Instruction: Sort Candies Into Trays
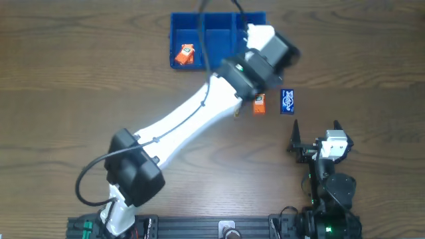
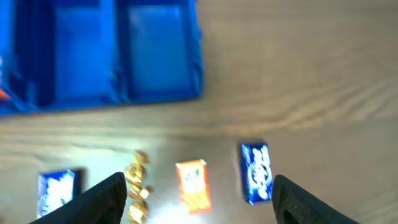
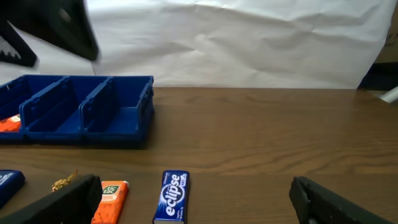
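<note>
Fingers of your left gripper (image 2: pixel 198 200) gape wide and empty: centre them over the orange box (image 2: pixel 193 185), descend straight, then close.

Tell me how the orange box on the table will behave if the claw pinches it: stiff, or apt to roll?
The orange box looks rectangular and flat-sided, so probably stiff and unlikely to roll. It lies flat on the table, so a push likely slides it.

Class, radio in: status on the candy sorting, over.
Left gripper open, above orange box on table. Right gripper open, empty. Two orange candies in blue tray. Nothing in the way.
</note>
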